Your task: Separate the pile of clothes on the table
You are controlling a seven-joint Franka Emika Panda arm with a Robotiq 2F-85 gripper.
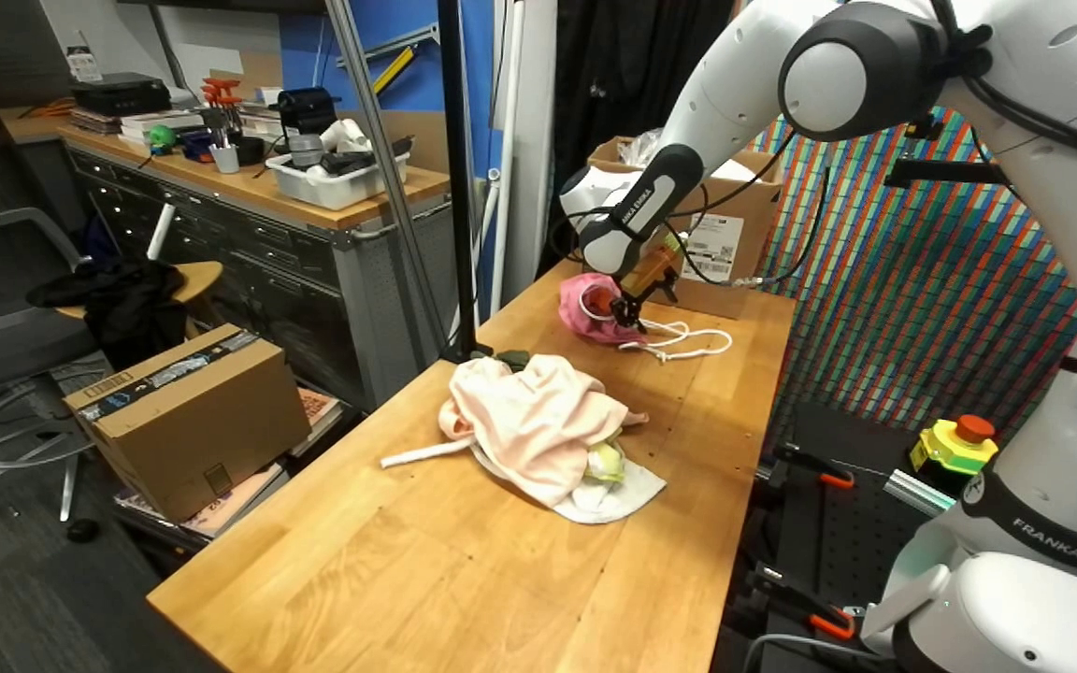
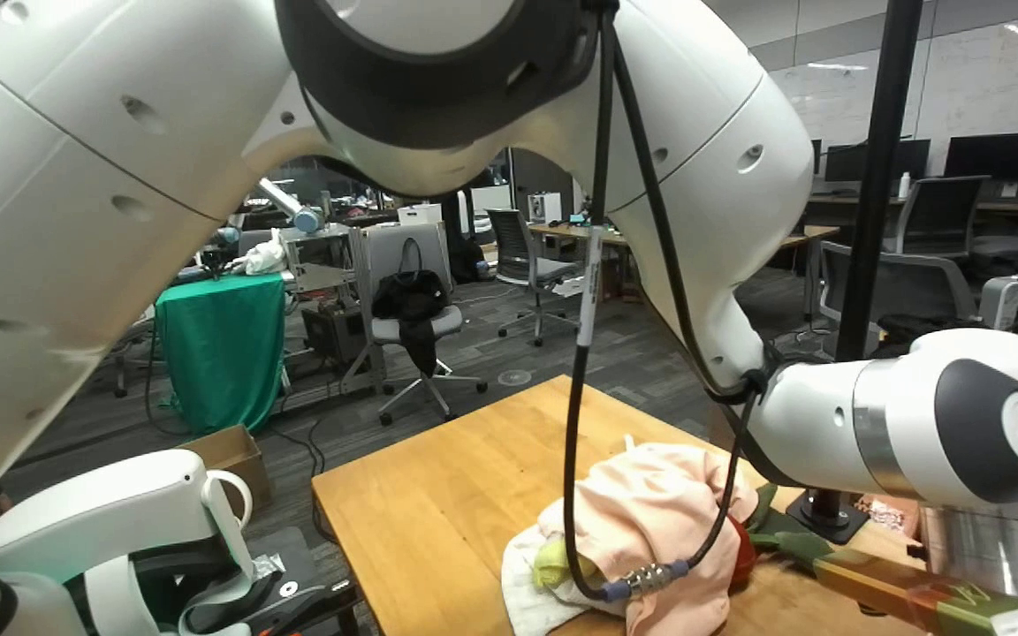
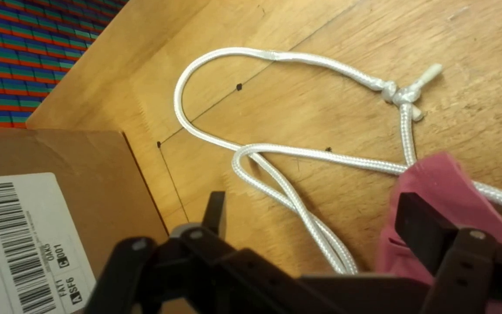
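Fingers (image 3: 425, 235) wide apart, nothing gripped as far as I see, near the labelled cardboard box (image 3: 105, 200); touching the pink cloth (image 3: 460, 200) or not, can't tell. Pink cloth near the box too, white cord (image 3: 320, 154) in loops running up to it. Main pile of clothes (image 1: 548, 449) well away from the box on the tabletop (image 1: 464, 579), seen in both exterior views: peach cloth (image 2: 659, 503) on top, yellow-green cloth (image 1: 606, 462) and white cloth (image 1: 609, 500) poking out from under. Pink looks sorted, but likely step: stay at it, close the fingers on it. To do it well: stay low beside the box first, cord could snag; pinch one raised pink fold; lift slowly, let strays slide off, set it clear of box and pile.
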